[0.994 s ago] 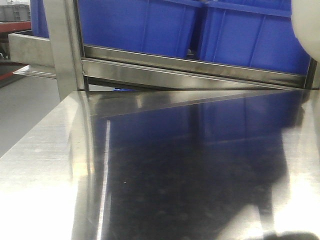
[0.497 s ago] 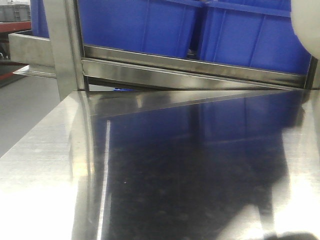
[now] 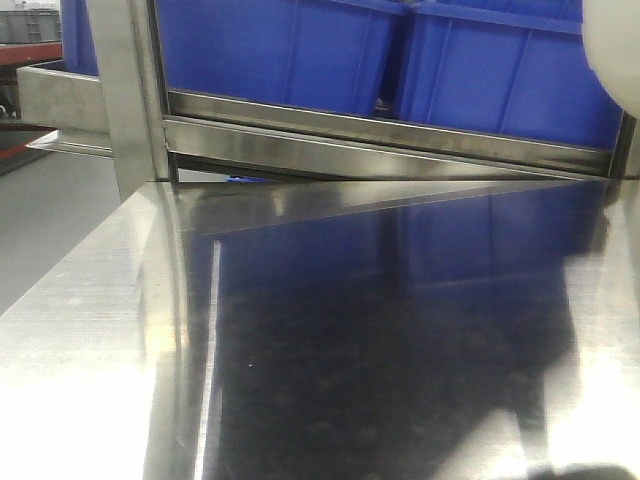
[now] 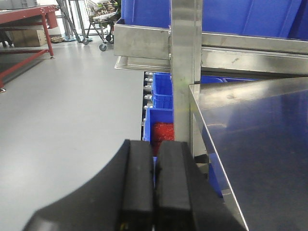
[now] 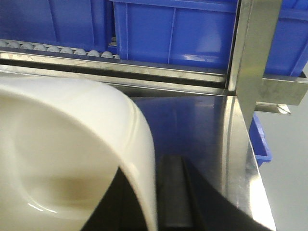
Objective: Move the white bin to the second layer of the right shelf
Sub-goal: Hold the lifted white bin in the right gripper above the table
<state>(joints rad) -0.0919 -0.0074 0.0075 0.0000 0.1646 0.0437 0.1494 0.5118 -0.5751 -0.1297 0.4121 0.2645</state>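
Observation:
The white bin point(image 5: 72, 144), a glossy cream tub, fills the left of the right wrist view and shows as a pale corner point(image 3: 612, 40) at the front view's top right. My right gripper point(image 5: 149, 169) is shut on its rim, one finger inside the wall and one outside, above the steel table point(image 5: 192, 122). Just beyond is the right shelf second layer point(image 5: 57, 49), with white rollers behind a steel front lip point(image 5: 120, 72). My left gripper point(image 4: 154, 144) is shut with nothing in it, hanging off the table's left edge point(image 4: 202, 120).
Blue crates point(image 3: 260, 50) sit on the roller level behind the lip. A steel upright post point(image 5: 250, 53) stands at the table's right corner, another post point(image 3: 135, 100) at the left. Lower blue crates point(image 4: 161, 91) sit under the shelf. A red bench point(image 4: 24, 14) stands far left.

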